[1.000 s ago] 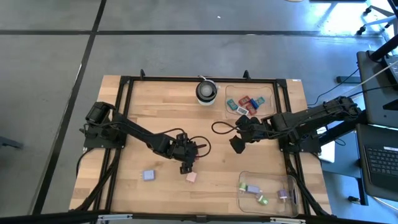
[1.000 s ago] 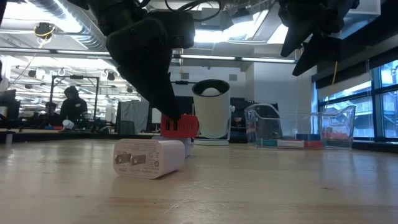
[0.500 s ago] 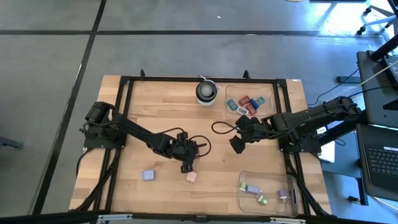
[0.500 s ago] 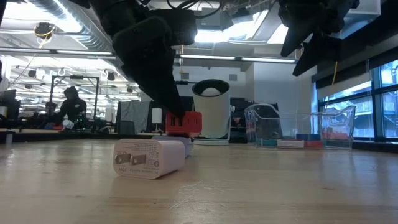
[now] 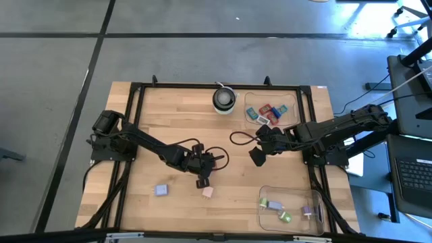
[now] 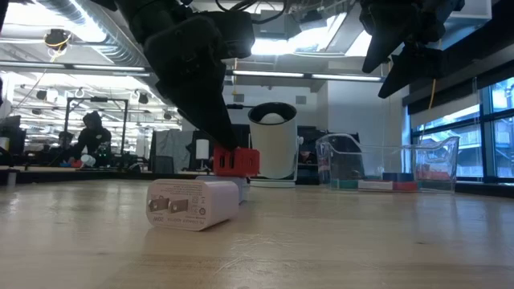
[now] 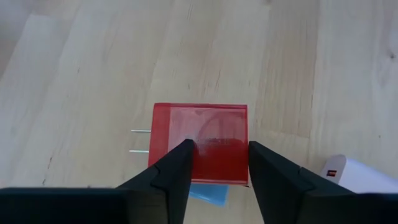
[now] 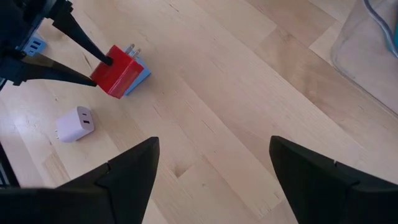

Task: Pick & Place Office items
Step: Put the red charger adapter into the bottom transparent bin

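My left gripper (image 5: 202, 180) is shut on a red plug block (image 7: 202, 140) near the table's middle; its two metal prongs (image 7: 140, 141) stick out sideways. A blue piece (image 7: 208, 193) lies under the block's near edge. A white charger block (image 6: 193, 203) lies just beside them. A lilac block (image 5: 161, 190) and a pink block (image 5: 208, 192) lie flat toward the near edge. My right gripper (image 5: 258, 156) hangs open above the table at centre right, holding nothing. My left gripper pinches the red block's end nearest the wrist (image 7: 217, 163) between its two fingers. The fingers (image 8: 93, 46) slant down onto it from the table's left. The block sits tilted against the blue piece (image 8: 140, 77); whether it is off the wood I cannot tell.
A round white-and-black object (image 5: 225, 99) stands at the far edge. A clear tray (image 5: 287, 101) at the far right holds several coloured pieces. Another clear tray (image 5: 317, 216) at the near right holds a few more. A black cable (image 5: 237, 139) loops near the right gripper.
My left gripper has shut on the red block while staying in place. The block has shifted slightly toward the right in the low view. The right arm has kept still.
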